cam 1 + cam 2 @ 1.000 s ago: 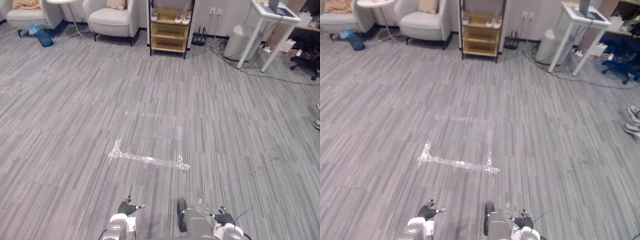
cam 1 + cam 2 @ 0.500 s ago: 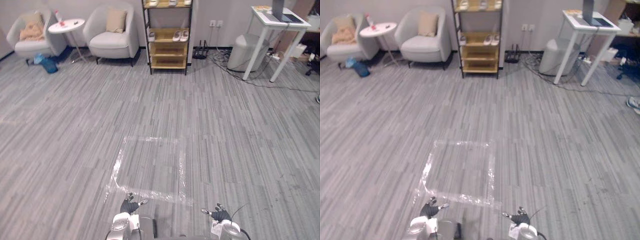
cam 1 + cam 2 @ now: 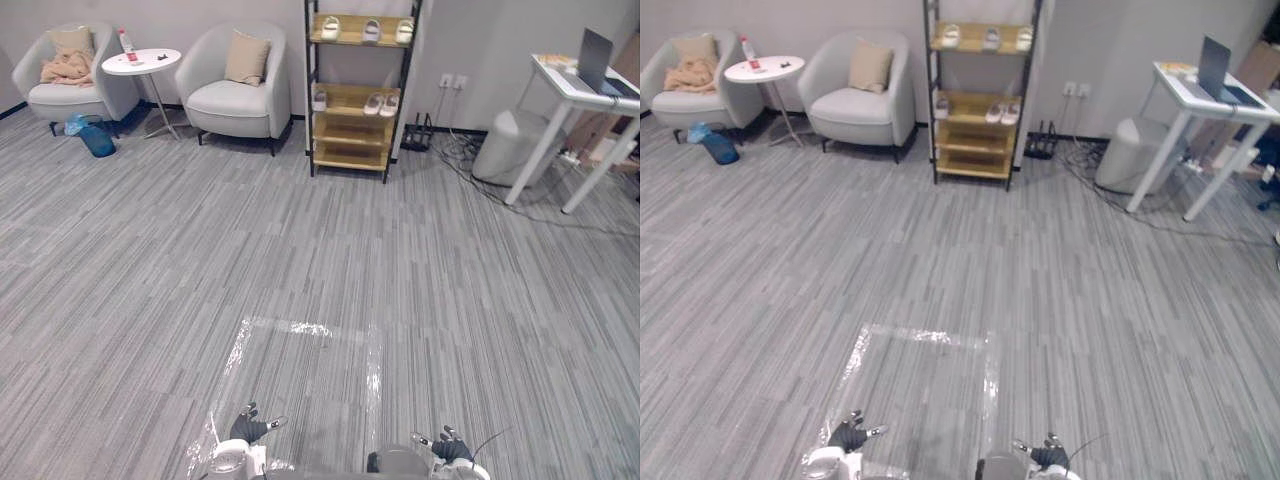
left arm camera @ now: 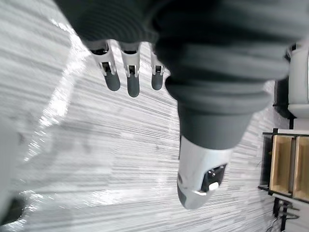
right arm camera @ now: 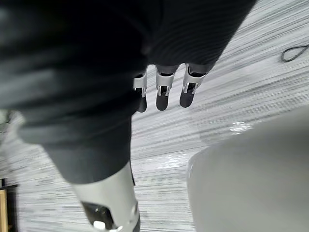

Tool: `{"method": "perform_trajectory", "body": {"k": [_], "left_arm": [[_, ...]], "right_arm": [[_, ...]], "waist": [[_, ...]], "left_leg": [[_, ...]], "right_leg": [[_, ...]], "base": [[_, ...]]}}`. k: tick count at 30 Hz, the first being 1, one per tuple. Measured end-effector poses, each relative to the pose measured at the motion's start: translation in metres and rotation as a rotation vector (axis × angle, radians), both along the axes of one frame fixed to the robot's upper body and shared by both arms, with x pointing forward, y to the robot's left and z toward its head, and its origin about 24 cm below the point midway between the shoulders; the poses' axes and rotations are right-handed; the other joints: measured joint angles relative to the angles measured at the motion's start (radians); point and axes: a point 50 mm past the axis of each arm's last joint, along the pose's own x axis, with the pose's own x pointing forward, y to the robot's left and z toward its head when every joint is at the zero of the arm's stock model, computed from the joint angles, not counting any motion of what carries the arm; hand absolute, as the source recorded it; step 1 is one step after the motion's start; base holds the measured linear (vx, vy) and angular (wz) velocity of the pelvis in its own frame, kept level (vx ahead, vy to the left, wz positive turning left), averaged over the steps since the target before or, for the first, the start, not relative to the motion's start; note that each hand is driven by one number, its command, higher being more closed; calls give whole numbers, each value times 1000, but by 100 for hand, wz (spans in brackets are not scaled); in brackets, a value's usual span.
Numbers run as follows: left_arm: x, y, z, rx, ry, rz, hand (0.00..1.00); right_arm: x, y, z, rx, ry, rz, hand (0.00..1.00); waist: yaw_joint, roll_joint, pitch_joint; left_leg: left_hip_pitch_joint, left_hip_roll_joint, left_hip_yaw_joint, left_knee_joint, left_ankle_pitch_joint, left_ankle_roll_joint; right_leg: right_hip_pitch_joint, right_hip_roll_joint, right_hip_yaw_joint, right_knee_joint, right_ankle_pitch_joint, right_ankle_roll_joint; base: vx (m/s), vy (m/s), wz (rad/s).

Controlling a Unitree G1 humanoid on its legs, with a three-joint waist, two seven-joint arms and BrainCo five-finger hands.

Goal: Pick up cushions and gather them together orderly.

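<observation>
Two tan cushions show at the far left of the room. One cushion [image 3: 246, 57] leans upright against the back of a light grey armchair [image 3: 232, 100]. The other cushion [image 3: 70, 40] stands in a second armchair [image 3: 60, 95], with a crumpled tan cloth [image 3: 64, 68] lying on the seat below it. My left hand [image 3: 246, 429] and right hand [image 3: 450, 449] hang low at the near edge, far from both chairs. Their fingers [image 4: 128, 79] [image 5: 164, 94] are straight and hold nothing.
A round white side table [image 3: 140, 62] stands between the chairs, with a blue wastebasket [image 3: 92, 135] on the floor beside it. A wooden shoe rack [image 3: 362, 95] stands against the wall. At the right are a white bin [image 3: 505, 145] and a desk [image 3: 590, 90]. A tape square [image 3: 300, 370] marks the floor.
The camera has tilted up: the far wall, chairs and shoe rack sit lower in the picture, and the tape square has slid toward the near edge. Both hands stay low and empty.
</observation>
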Motion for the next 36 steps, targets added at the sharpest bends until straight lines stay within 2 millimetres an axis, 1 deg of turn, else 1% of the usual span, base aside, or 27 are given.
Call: {"method": "perform_trajectory", "body": {"k": [1, 2, 3, 4, 6, 7, 8, 9, 10, 11, 12, 13, 15, 16, 17, 18, 19, 21, 22, 25, 27, 29, 31, 33, 34, 35, 36], "left_arm": [[0, -1, 0, -2, 2, -1, 0], [-2, 0, -1, 4, 7, -10, 0], [-2, 2, -1, 7, 9, -11, 0], [-4, -3, -3, -5, 29, -12, 0], [-7, -11, -5, -29, 41, -3, 0], [-4, -14, -4, -37, 32, 3, 0], [1, -13, -2, -44, 14, 28, 0], [4, -15, -1, -52, 3, 42, 0], [5, -14, 0, -50, -8, 49, 0], [9, -13, 2, -48, -23, 46, 0], [13, -12, 5, -45, -47, 45, 0], [16, -13, 6, -44, -61, 39, 0], [20, -16, 9, -45, -80, 14, 0], [18, -21, 8, -51, -74, 0, 0], [17, -23, 7, -53, -68, -11, 0], [17, -24, 6, -54, -63, -17, 0], [17, -21, 7, -48, -64, -13, 0], [17, -13, 7, -32, -63, -11, 0], [18, -11, 7, -27, -68, -4, 0], [18, -7, 7, -20, -60, -9, 0], [15, -8, 5, -18, -46, -13, 0], [8, -5, 3, -7, -27, -28, 0], [4, -1, 0, 8, -5, -42, 0], [-1, 3, -2, 18, 18, -43, 0], [-2, 3, -2, 18, 21, -43, 0], [-2, 4, -2, 19, 23, -43, 0], [-2, 6, -2, 26, 21, -46, 0]], "right_arm": [[2, 0, 0, 2, -4, 2, 0], [-2, 2, -2, 7, 14, 2, 0], [-4, 2, -3, 11, 22, -5, 0], [-3, -4, -2, 0, 22, -20, 0], [-3, -11, -1, -13, 21, -31, 0], [-4, -8, -1, -9, 26, -24, 0], [-4, -8, -1, -18, 27, 5, 0], [-4, -6, -1, -24, 36, 50, 0], [0, -3, -1, -26, 29, 78, 0], [1, -1, 0, -21, 22, 82, 0], [1, 4, -1, -8, 19, 73, 0], [4, 7, 0, -1, 5, 69, 0], [10, 9, 2, 12, -18, 53, 0], [10, 8, 2, 14, -22, 40, 0], [10, 7, 2, 14, -20, 36, 0], [6, 6, 1, 14, -10, 23, 0], [4, 5, 0, 13, 0, 14, 0], [2, 11, -2, 32, 10, 16, 0], [1, 13, -3, 38, 17, 20, 0], [0, 14, -4, 29, 33, 49, 0], [-3, 14, -5, 30, 41, 53, 0], [-5, 14, -5, 35, 46, 51, 0], [-8, 15, -6, 37, 53, 50, 0], [-11, 14, -7, 40, 62, 41, 0], [-10, 14, -7, 39, 59, 38, 0], [-12, 13, -7, 40, 64, 30, 0], [-16, 14, -8, 46, 70, 15, 0]], "waist": [[-5, 0, 0], [-6, -12, -3], [-7, -25, -7], [-8, 14, -7], [-5, 54, -13], [-8, 59, -13], [-12, 59, -13], [-7, 56, -6], [5, 45, 3], [6, 48, 6], [7, 26, 20], [11, 22, 23], [17, 16, 26], [24, 34, 18], [26, 46, 15], [31, 53, 11], [39, 42, 6], [38, -2, -4], [46, -16, -6], [49, -17, -8], [50, -15, -13], [48, -16, -30], [44, -11, -44], [37, -10, -55], [35, -9, -55], [31, -15, -59], [31, -35, -64]], "left_leg": [[11, 11, -9, -14, -6, -8], [27, 15, -33, -22, -19, -29], [41, 17, -54, -20, -30, -39], [55, 53, -70, -7, -44, -51], [16, 85, -88, 111, -40, -58], [-31, 84, -88, 228, -24, -84], [-113, 81, -75, 408, 21, -133], [-212, 90, -45, 633, 155, -152], [-279, 121, -9, 767, 150, -146], [-323, 147, 27, 836, 118, -137], [-386, 181, 77, 854, 67, -131], [-413, 192, 103, 817, 44, -130], [-451, 175, 118, 595, 19, -138], [-453, 151, 92, 369, 43, -140], [-452, 144, 56, 259, 76, -144], [-446, 129, 13, 174, 160, -162], [-418, 101, 13, 144, 219, -158], [-410, 61, 35, 136, 200, -133], [-409, 44, 48, 152, 184, -121], [-382, 19, 68, 168, 136, -93], [-324, 6, 94, 134, 116, -71], [-261, -6, 99, 76, 114, -57], [-223, -4, 98, 47, 115, -52], [-202, 13, 70, 42, 115, -52], [-196, 17, 54, 44, 115, -52], [-186, 12, 37, 45, 115, -53], [-177, -8, 27, 44, 114, -54]], "right_leg": [[-8, 11, 9, -115, 47, -3], [6, 23, 36, -314, 170, -8], [19, 25, 46, -344, 286, -7], [29, 50, 32, -317, 288, -40], [59, 76, 2, -319, 241, -71], [83, 78, -14, -324, 219, -79], [116, 78, -31, -336, 197, -85], [176, 78, -38, -366, 180, -99], [227, 81, -39, -389, 170, -115], [273, 82, -44, -411, 165, -122], [339, 75, -56, -451, 165, -121], [371, 67, -57, -472, 165, -121], [411, 43, -53, -507, 154, -102], [423, 36, -48, -517, 135, -80], [428, 34, -45, -513, 117, -71], [431, 29, -42, -496, 91, -57], [438, 17, -20, -480, 68, -34], [446, -33, -10, -473, 45, -7], [449, -52, 0, -468, 42, -2], [447, -78, 30, -413, 39, 4], [409, -94, 70, -284, 38, 9], [337, -108, 82, -117, 45, 36], [317, -102, 71, -97, 5, 36], [293, -60, 41, -169, -27, 15], [287, -46, 32, -216, -23, 10], [288, -38, 19, -310, 25, 0], [280, -42, 22, -380, 125, -9]], "base": [[497, -203, 41], [412, -178, 42], [645, -297, 34], [521, -253, 24], [495, -242, 22], [444, -233, 40], [418, -215, 45], [489, -215, 36], [397, -146, 21], [408, -144, 15], [308, -111, 15], [285, -95, 6], [198, 0, -15], [203, 52, -20], [291, 183, -10], [288, 201, -7], [364, 224, -3], [297, 131, -4], [329, 150, -13], [274, 160, -16], [238, 176, -24], [229, 122, -16], [314, 59, 7], [237, -36, 30], [172, -77, 41], [162, -89, 42], [162, -128, 52]]}}
